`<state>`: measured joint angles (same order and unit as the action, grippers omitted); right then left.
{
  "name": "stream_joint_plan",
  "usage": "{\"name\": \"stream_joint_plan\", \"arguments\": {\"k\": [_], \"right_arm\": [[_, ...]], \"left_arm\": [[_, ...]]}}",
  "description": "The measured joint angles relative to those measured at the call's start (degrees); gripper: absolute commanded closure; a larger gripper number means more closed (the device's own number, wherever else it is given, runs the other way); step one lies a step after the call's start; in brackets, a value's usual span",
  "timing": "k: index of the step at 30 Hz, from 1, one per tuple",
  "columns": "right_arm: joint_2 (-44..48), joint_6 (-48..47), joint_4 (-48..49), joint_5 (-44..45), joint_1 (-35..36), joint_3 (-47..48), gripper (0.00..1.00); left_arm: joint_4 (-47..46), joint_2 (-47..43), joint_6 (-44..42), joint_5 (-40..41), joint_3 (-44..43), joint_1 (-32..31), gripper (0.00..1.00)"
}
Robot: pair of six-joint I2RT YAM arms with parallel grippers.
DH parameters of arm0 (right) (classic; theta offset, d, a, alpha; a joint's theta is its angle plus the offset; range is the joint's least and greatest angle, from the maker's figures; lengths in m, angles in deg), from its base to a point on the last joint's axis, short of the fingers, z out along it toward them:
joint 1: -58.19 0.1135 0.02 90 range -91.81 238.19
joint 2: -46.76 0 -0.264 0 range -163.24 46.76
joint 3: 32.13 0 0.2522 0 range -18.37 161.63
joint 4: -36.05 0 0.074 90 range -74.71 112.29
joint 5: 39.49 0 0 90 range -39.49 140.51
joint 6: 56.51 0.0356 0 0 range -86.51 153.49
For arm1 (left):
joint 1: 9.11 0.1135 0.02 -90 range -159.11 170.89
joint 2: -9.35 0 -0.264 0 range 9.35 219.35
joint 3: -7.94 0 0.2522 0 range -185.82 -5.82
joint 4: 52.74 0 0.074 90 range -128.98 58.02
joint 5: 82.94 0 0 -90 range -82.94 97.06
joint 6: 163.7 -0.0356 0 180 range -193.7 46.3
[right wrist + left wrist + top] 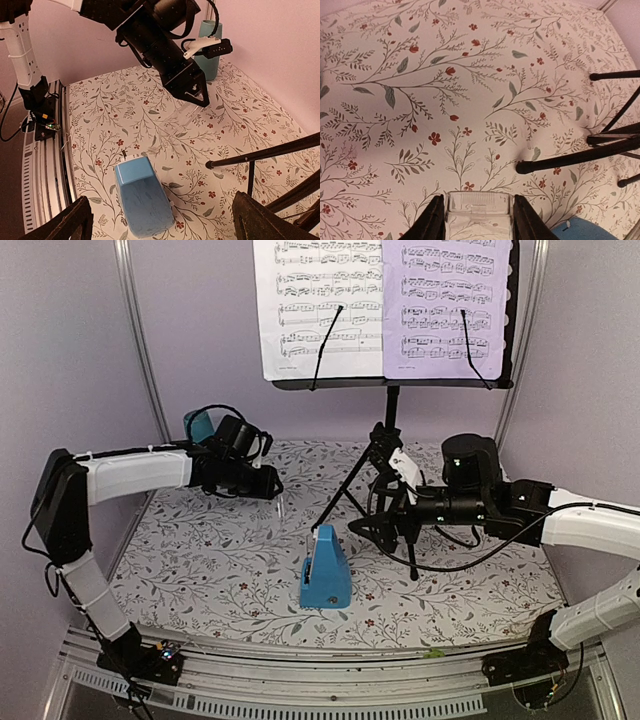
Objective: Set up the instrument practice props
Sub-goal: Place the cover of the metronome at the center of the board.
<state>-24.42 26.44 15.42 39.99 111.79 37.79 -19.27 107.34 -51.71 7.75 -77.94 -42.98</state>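
Observation:
The black tripod music stand (390, 425) stands at the back, its tray (400, 383) carrying a white sheet-music page (320, 305) on the left and a lavender one (447, 305) on the right. A small blue pyramid metronome (325, 572) sits upright on the floral cloth in front of the stand. My left gripper (280, 502) hovers left of the stand legs, shut on a clear object; its fingertips (479, 205) point at bare cloth. My right gripper (161, 207) is open, its jaws wide apart, up to the right of the metronome (142, 200) and apart from it.
A tall teal cup (198, 425) stands at the back left behind my left arm, also seen as the cup (210, 55). Stand legs (570, 160) spread over the cloth to the right of my left gripper. Pale walls close in the sides and back.

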Motion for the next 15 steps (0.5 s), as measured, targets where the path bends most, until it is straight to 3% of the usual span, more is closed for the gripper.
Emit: {"name": "stream_joint_plan", "arguments": {"k": [8,15], "right_arm": [[0.72,2.56,1.97,0.81,0.00,-3.13,0.01],[0.44,3.28,3.39,0.55,0.00,-4.09,0.01]], "left_arm": [[4.37,12.28,0.61,-0.24,-10.67,3.74,0.84],[4.87,19.43,0.63,-0.50,-13.44,4.72,0.69]]}}
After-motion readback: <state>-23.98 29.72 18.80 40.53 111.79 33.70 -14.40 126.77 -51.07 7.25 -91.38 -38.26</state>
